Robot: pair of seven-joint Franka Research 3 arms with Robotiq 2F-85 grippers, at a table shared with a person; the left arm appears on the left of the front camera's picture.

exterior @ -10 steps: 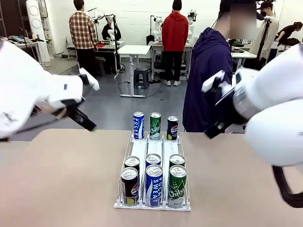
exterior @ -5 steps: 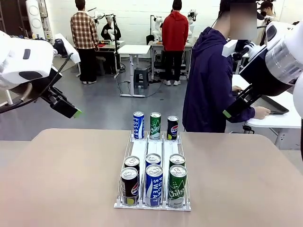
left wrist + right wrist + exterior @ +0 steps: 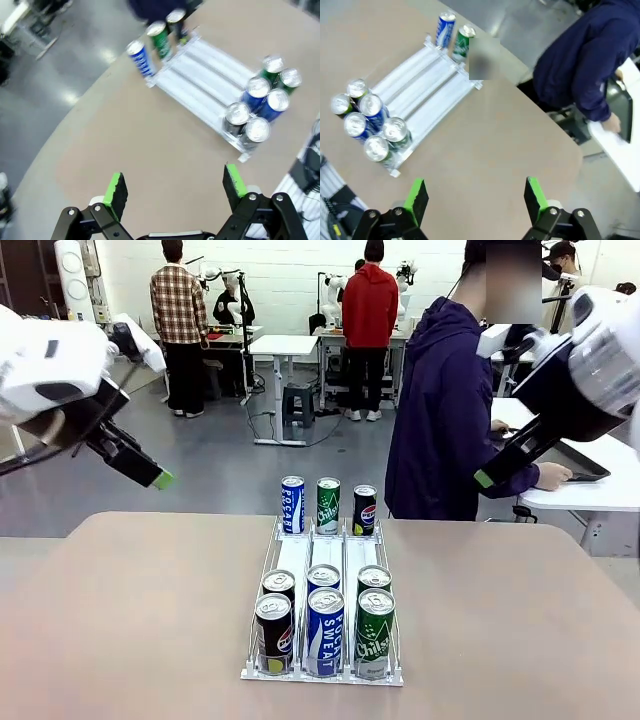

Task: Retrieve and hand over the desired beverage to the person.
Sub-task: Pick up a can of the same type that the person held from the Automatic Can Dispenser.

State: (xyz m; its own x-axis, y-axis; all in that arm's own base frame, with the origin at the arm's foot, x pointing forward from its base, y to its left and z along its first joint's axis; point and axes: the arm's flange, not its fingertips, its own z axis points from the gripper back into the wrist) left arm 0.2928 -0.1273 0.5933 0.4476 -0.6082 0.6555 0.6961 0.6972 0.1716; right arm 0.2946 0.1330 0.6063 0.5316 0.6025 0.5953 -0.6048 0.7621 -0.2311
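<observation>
Both arms have swung up and outward since a second ago, away from the middle. The left gripper point(image 3: 175, 184) hangs wide open and empty above the tan worktop point(image 3: 130, 620). At the centre, a white three-lane wire rack point(image 3: 322, 676) holds six drink cans point(image 3: 325, 630) at its near end. Three more cans point(image 3: 328, 504), blue, green and black, stand at its far end. Behind it, the person in a dark purple hooded jacket point(image 3: 440, 410) is turned rightward, with both hands point(image 3: 553, 477) at a dark tray point(image 3: 578, 464). The right gripper point(image 3: 475, 192) is likewise wide open and empty.
</observation>
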